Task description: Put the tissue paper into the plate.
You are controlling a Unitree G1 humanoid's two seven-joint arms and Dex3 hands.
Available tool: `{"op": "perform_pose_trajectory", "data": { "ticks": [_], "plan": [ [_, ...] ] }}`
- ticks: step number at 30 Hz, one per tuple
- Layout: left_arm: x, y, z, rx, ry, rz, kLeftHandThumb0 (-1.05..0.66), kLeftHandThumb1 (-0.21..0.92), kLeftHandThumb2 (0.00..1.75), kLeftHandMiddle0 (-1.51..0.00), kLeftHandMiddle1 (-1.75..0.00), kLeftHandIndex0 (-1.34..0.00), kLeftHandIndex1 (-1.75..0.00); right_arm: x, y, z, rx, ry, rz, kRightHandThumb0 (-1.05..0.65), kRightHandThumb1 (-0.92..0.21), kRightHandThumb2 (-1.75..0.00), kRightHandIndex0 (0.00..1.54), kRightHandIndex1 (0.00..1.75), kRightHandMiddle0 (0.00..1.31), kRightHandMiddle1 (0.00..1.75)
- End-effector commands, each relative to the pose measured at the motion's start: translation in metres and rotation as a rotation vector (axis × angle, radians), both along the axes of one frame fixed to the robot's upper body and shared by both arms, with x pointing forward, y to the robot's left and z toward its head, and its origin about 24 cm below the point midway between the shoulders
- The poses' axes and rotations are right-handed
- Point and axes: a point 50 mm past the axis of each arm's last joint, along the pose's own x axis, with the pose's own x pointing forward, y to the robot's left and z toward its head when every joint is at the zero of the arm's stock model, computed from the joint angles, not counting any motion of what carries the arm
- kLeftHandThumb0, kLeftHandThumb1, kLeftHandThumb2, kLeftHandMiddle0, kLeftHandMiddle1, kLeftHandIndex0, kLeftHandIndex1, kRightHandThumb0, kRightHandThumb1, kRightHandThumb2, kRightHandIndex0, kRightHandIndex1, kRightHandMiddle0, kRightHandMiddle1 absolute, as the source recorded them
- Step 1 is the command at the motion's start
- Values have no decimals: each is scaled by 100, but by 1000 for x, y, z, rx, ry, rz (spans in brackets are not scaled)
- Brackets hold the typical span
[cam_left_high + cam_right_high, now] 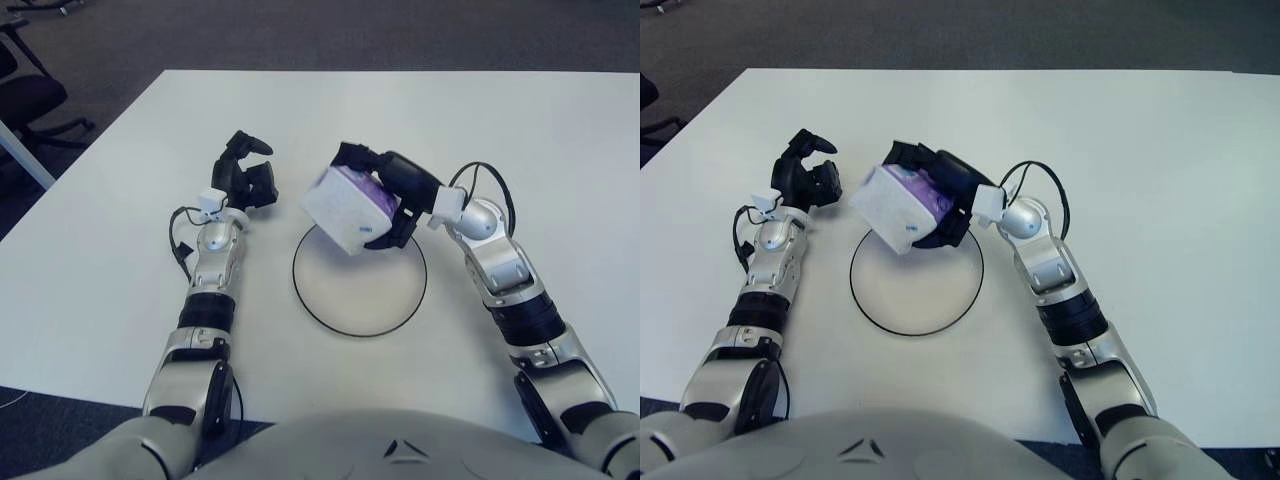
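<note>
Table: white top point(560, 150) carrying everything; its far edge runs across the top of both views, its left edge slants down past the left arm, and dark carpet shows beyond
Plate: round white plate point(359, 310) with a thin dark rim, lying flat near the table's near edge, about midway between the two arms
Tissue paper: a soft white pack point(345, 210) with a purple side and a small blue mark on its front, tilted with one corner pointing down, held above the plate's far-left rim; whether it touches the plate cannot be told
Right hand: black three-finger hand point(385, 195) reaching in from the right over the far rim of the plate, fingers curled around the back and underside of the tissue paper, gripping it
Right arm: silver forearm angled from the table's near-right edge up and inward to the hand, a black cable looping over the wrist
Left hand: black hand point(245, 180) showing just left of the plate's far side, toward the table's left edge, fingers curled in with one bent forward, holding nothing; well clear of the tissue paper
Left arm: silver forearm running straight up from the near edge
Chair: part of a dark office chair point(30, 100) on the carpet off the table's far-left corner
</note>
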Motion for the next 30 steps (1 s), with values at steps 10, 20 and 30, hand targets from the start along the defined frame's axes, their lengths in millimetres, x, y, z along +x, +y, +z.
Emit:
{"op": "perform_pose_trajectory", "data": {
  "ticks": [10, 20, 30],
  "plan": [
    [-44, -10, -76, -75, 276, -1, -47, 36, 127, -130, -175, -58, -175, 1, 0, 8, -210, -190, 55, -52, -40, -97, 17, 154, 9, 148],
    [-43, -10, -76, -80, 267, -9, -46, 36, 126, -131, -175, -58, -175, 3, -3, 13, -289, -321, 129, -92, -65, -54, 0, 69, 0, 87],
    [-43, -10, -75, -85, 274, -7, -46, 36, 126, -130, -175, -58, -175, 5, -10, 17, -328, -388, 166, -104, -87, -30, 0, 13, 0, 47]
  ]
}}
